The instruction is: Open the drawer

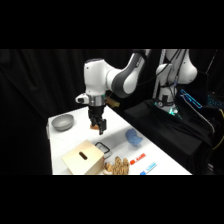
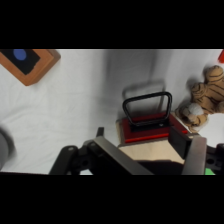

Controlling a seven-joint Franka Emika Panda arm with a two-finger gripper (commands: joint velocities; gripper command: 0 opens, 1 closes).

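Note:
The pale wooden box (image 1: 83, 158) with a dark slot in its top stands near the table's front edge. The drawer (image 2: 148, 132) shows a red front close against the box, and its black wire loop handle (image 2: 147, 106) (image 1: 102, 147) sticks out over the table. My gripper (image 1: 98, 126) hangs above the table, just behind the box. In the wrist view my gripper (image 2: 141, 139) is open, and its fingers (image 2: 191, 149) hang free in the air. The handle lies just past the fingertips, untouched.
A small brown block with a blue dot (image 2: 27, 62) lies off to one side. A tiger plush (image 2: 206, 98) (image 1: 116, 165) sits right beside the drawer front. A grey bowl (image 1: 62, 121) stands at the table's far left, a blue object (image 1: 132, 136) to the right.

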